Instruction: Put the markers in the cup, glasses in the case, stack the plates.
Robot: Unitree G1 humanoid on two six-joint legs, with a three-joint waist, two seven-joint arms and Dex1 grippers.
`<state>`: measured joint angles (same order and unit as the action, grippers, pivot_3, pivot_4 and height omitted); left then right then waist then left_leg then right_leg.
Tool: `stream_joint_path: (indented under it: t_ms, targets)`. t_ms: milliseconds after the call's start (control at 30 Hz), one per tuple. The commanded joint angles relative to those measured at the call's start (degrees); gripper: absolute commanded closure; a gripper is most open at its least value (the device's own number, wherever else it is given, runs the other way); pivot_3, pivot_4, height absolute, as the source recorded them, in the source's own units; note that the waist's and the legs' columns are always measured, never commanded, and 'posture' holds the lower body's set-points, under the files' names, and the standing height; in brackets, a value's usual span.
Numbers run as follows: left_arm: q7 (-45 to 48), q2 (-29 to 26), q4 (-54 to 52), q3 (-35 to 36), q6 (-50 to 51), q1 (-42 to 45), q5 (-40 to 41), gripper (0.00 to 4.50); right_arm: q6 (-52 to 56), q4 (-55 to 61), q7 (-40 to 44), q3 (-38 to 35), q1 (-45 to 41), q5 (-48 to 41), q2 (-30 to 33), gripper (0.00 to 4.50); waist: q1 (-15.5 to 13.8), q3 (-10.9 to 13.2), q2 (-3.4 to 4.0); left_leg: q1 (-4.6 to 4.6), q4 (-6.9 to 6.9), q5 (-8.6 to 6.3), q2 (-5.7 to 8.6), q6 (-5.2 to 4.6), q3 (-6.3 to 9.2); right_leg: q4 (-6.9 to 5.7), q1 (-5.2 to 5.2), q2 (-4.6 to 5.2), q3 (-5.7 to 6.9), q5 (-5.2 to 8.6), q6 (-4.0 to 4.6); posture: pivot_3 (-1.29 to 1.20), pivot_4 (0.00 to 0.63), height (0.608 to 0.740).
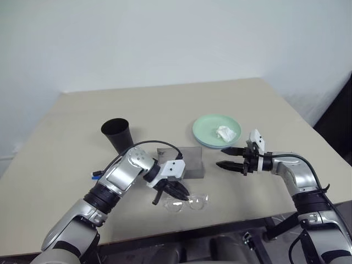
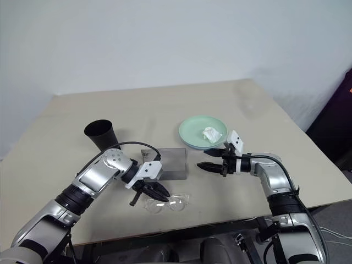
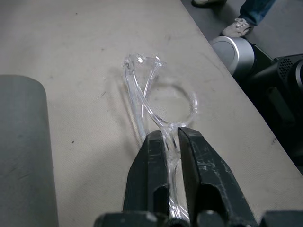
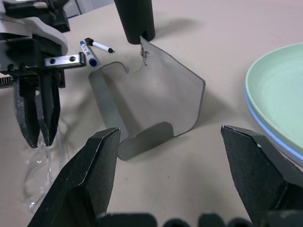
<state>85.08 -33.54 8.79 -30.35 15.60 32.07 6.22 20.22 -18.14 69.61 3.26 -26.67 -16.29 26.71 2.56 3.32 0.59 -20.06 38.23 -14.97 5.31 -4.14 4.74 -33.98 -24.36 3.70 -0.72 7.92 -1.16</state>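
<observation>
The clear-framed glasses (image 1: 190,202) lie on the table near its front edge. My left gripper (image 1: 179,193) is shut on them, its fingers (image 3: 151,161) pinching the frame by one lens. Just behind stands the grey case (image 1: 190,162) with its flap (image 4: 151,99) upright. To the right of the case my right gripper (image 1: 221,157) hangs open and holds nothing. The black cup (image 1: 116,133) stands upright at the left. Two markers, one blue-capped (image 4: 88,52) and one black-capped (image 4: 100,46), lie by the cup. The mint green plate (image 1: 203,127) rests on the light blue plate (image 4: 267,137).
A white wad of paper (image 1: 225,132) lies in the green plate. The table's front edge (image 1: 220,224) runs close below the glasses. A person's shoe (image 3: 239,26) and a grey cylinder (image 3: 236,53) show on the floor beyond the table.
</observation>
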Motion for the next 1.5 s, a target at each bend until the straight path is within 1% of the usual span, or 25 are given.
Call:
stream_joint_path:
  t_ms: [33,100,133,333,467,633,733,900,1033,1233,1500]
  targets:
    - [0.15,-0.67,-0.74,0.83,-0.39,0.59,-0.66,4.04,-1.25,0.28,-0.32,-0.42,-2.09,-0.73,0.09,0.8,0.0,0.0,0.0,0.0,0.01,0.0,0.0,0.0,0.0,0.0,0.0,0.0,0.0,0.0,0.0,0.0,0.0,0.74]
    - [0.43,-0.76,-0.81,1.03,-0.09,0.71,-0.33,4.39,-1.46,0.05,-0.4,-0.34,-2.14,-0.68,0.11,0.8,0.0,0.0,0.0,0.0,0.01,0.0,0.0,0.0,0.0,0.0,0.0,0.0,0.0,0.0,0.0,0.0,0.0,0.74]
    - [0.4,-0.76,-0.81,1.14,-0.08,0.74,-0.25,4.46,-1.55,-0.04,-0.46,-0.31,-2.15,-0.67,0.13,0.8,0.01,0.0,0.0,0.0,0.01,0.01,0.0,-0.01,0.0,0.0,0.0,0.0,0.0,0.0,0.0,0.0,0.0,0.74]
    - [0.43,-0.4,-1.34,2.53,1.42,1.06,1.53,4.46,-1.9,-0.41,-1.04,-0.44,-2.34,-0.79,0.07,0.8,0.0,0.0,-0.01,-0.01,0.01,0.02,0.0,-0.04,0.0,0.0,-0.02,0.0,0.0,0.0,0.0,0.0,0.0,0.74]
    - [0.18,0.23,-2.33,5.66,4.39,2.36,4.83,4.46,-2.9,-1.78,-2.16,-1.04,-3.2,-0.54,-0.03,0.8,0.01,0.0,-0.01,-0.02,0.01,0.02,0.0,-0.05,0.0,0.0,-0.02,0.0,0.0,0.0,0.0,0.0,0.0,0.74]
    - [-0.38,0.14,-2.96,10.17,6.29,4.62,8.11,4.46,-5.82,-7.08,-4.65,-2.55,-6.46,-0.09,0.1,0.8,0.01,0.02,-0.04,-0.03,0.03,0.03,0.0,-0.04,0.0,0.0,-0.02,0.0,0.01,0.0,0.0,0.0,0.0,0.74]
    - [-1.39,-0.01,-2.18,12.14,5.81,6.17,8.2,4.46,-7.18,-9.63,-4.98,-3.1,-8.06,0.03,0.43,0.8,0.01,0.01,-0.05,-0.03,0.03,0.03,0.01,-0.05,0.0,0.0,-0.02,0.0,0.0,0.0,0.0,0.0,0.0,0.74]
    - [-4.6,-0.01,3.37,13.91,0.27,9.47,5.16,4.46,-8.6,-11.61,-4.86,-3.33,-9.04,0.31,0.57,0.8,0.01,0.01,-0.05,-0.02,0.01,0.03,0.01,-0.07,0.01,-0.01,-0.04,-0.01,0.0,-0.01,0.0,0.0,0.0,0.74]
    - [-7.31,-0.27,9.79,13.01,-6.78,12.54,0.73,4.46,-9.26,-12.38,-4.91,-3.34,-9.32,0.44,0.53,0.8,0.01,0.01,-0.04,-0.03,0.01,0.02,0.02,-0.06,0.02,-0.01,-0.04,-0.02,-0.01,-0.01,0.0,0.0,0.0,0.74]
    - [-9.8,0.81,18.45,11.67,-16.52,16.71,-4.51,4.46,-9.65,-12.3,-5.33,-3.33,-9.03,0.46,0.28,0.8,0.0,0.01,-0.04,-0.02,0.01,0.02,0.04,-0.06,0.02,-0.01,-0.05,-0.01,-0.01,-0.02,-0.01,0.0,0.0,0.74]
    - [-9.77,2.13,22.82,9.04,-24.76,17.23,-10.32,4.46,-9.92,-11.91,-6.11,-3.52,-8.5,0.24,0.06,0.8,0.02,0.01,-0.04,-0.05,0.0,0.0,0.08,-0.1,0.02,-0.01,-0.06,0.03,-0.03,-0.06,-0.07,0.0,0.0,0.74]
